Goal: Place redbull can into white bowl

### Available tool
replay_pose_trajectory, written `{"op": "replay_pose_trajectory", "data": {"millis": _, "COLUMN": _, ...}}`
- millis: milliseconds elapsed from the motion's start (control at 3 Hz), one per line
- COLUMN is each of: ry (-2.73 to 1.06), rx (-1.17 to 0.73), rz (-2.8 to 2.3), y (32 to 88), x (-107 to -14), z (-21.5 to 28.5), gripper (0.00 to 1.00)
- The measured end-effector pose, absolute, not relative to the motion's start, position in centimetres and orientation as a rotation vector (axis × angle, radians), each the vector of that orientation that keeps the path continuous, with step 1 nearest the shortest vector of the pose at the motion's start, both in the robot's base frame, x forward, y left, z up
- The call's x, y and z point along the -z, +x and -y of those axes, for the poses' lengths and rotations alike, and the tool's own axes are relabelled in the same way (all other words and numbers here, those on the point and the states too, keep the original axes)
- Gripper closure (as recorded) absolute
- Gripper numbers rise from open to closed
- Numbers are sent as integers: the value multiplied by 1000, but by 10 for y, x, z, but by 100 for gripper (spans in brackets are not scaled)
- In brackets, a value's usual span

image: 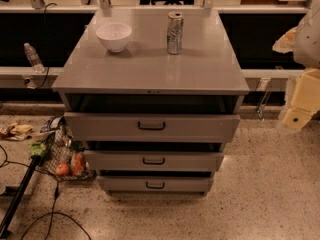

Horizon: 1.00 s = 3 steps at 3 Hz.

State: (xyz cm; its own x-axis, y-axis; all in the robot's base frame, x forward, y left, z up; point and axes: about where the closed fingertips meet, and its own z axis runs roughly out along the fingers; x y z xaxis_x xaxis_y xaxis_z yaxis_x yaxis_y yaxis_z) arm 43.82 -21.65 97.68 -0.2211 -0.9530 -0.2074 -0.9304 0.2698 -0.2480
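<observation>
The redbull can [175,33] stands upright on the grey cabinet top [150,66], towards the back and right of the middle. The white bowl [114,36] sits upright on the same top, to the left of the can, with a clear gap between them. My gripper [296,118] hangs at the right edge of the view, off the cabinet's right side and higher than its top, well away from both the can and the bowl. It holds nothing that I can see.
The cabinet has three drawers [151,126], each pulled slightly out. A clear water bottle [33,57] stands on a ledge at the left. A wire basket [62,156] with fruit and snack bags, a black pole [17,199] and cables lie on the floor at the left.
</observation>
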Motion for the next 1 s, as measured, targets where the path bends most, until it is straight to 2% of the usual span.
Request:
{"op": "replay_pose_trajectory", "data": {"millis": 333, "ry": -1723, "rx": 101, "rz": -2230, "y": 438, "x": -977, "z": 216, "gripper": 0}}
{"op": "replay_pose_trajectory", "data": {"millis": 667, "ry": -1596, "rx": 22, "rz": -2217, "y": 473, "x": -976, "z": 214, "gripper": 0}}
{"op": "replay_pose_trajectory", "data": {"millis": 1000, "ry": -1361, "rx": -115, "rz": -2167, "y": 533, "x": -975, "z": 216, "gripper": 0}}
